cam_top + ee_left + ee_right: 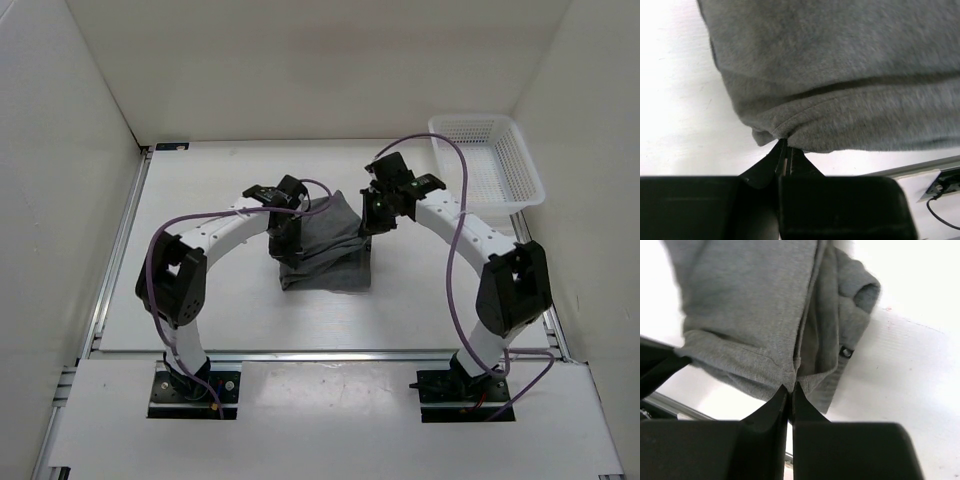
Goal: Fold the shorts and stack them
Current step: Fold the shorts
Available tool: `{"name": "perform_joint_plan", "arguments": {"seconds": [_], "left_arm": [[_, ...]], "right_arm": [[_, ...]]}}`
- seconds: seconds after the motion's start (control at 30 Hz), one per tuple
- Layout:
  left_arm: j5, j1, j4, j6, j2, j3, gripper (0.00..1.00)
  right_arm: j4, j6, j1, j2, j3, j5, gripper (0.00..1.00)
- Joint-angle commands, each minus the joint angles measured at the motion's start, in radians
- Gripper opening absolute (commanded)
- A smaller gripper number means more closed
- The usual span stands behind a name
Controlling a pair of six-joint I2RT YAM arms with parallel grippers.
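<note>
Grey jersey shorts point(325, 250) lie bunched at mid-table point(410, 315), between both arms. The left gripper point(785, 151) pinches a hem; the right gripper point(790, 390) clamps a fold (black tag point(846, 352) nearby). A white mesh basket point(497, 195) sits far right.

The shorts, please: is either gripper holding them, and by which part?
Both hold the shorts: the left gripper pinches a hemmed corner, the right gripper a layered edge.
</note>
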State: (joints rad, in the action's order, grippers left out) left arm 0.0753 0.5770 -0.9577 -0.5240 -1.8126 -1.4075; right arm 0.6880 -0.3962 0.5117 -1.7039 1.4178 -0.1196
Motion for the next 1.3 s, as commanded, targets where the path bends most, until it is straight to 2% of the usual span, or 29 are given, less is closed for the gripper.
{"name": "perform_joint_plan", "arguments": {"seconds": [0.0, 0.3, 0.33, 0.37, 0.4, 0.43, 0.47, 0.5, 0.57, 0.7, 0.77, 0.8, 0.83, 0.87, 0.9, 0.93, 1.03, 1.07, 1.27], "left_arm": [[-0.023, -0.009, -0.019, -0.019, 0.096, -0.01, 0.1], [-0.023, 0.009, -0.009, -0.053, 0.127, 0.122, 0.1], [-0.023, 0.009, -0.009, -0.053, 0.127, 0.133, 0.15], [-0.023, 0.009, -0.009, -0.053, 0.127, 0.133, 0.33], [-0.023, 0.009, -0.009, -0.053, 0.137, 0.133, 0.48], [-0.023, 0.009, -0.022, -0.053, 0.137, 0.124, 0.63], [-0.023, 0.009, -0.032, -0.053, 0.147, 0.114, 0.69], [-0.032, 0.0, -0.045, -0.044, 0.147, 0.101, 0.81], [-0.032, -0.023, -0.081, -0.033, 0.174, 0.053, 0.83], [-0.014, -0.077, -0.093, -0.013, 0.202, -0.031, 0.83], [0.006, -0.086, -0.093, -0.001, 0.167, -0.068, 0.78], [0.015, -0.098, -0.093, 0.01, 0.147, -0.111, 0.7], [0.026, -0.098, -0.082, 0.01, 0.125, -0.131, 0.66], [0.026, -0.098, -0.082, 0.01, 0.072, -0.151, 0.63], [0.026, -0.098, -0.082, 0.01, 0.041, -0.207, 0.58], [0.047, -0.098, -0.082, 0.022, 0.01, -0.237, 0.58], [0.06, -0.098, -0.105, 0.033, -0.089, -0.333, 0.58], [0.07, -0.098, -0.105, 0.033, -0.105, -0.346, 0.58], [0.07, -0.107, -0.086, 0.033, -0.07, -0.279, 0.59]], "right_arm": [[0.067, 0.034, 0.025, 0.09, 0.041, 0.064, 0.0], [0.038, -0.088, 0.189, 0.191, -0.261, 0.219, 0.0], [0.028, -0.089, 0.198, 0.191, -0.284, 0.219, 0.0], [0.016, -0.101, 0.209, 0.191, -0.319, 0.219, 0.04], [0.016, -0.101, 0.209, 0.191, -0.319, 0.219, 0.25], [0.016, -0.101, 0.209, 0.191, -0.332, 0.219, 0.39], [0.03, -0.101, 0.209, 0.191, -0.332, 0.23, 0.48], [0.03, -0.101, 0.209, 0.216, -0.317, 0.266, 0.72], [0.045, -0.089, 0.209, 0.249, -0.292, 0.299, 0.81], [0.054, -0.078, 0.16, 0.244, -0.17, 0.327, 0.83], [0.045, -0.078, 0.142, 0.192, -0.126, 0.31, 0.66], [0.045, -0.078, 0.12, 0.169, -0.103, 0.295, 0.57], [0.045, -0.078, 0.11, 0.146, -0.07, 0.25, 0.42], [0.032, -0.09, 0.1, 0.1, -0.054, 0.229, 0.37], [0.016, -0.09, 0.091, 0.078, -0.037, 0.209, 0.35], [0.016, -0.101, 0.091, 0.057, -0.005, 0.199, 0.35], [0.007, -0.101, 0.056, -0.052, 0.056, 0.177, 0.61], [-0.004, -0.101, 0.03, -0.075, 0.072, 0.163, 0.67], [-0.051, -0.09, -0.062, -0.218, 0.124, 0.014, 0.75]]}}
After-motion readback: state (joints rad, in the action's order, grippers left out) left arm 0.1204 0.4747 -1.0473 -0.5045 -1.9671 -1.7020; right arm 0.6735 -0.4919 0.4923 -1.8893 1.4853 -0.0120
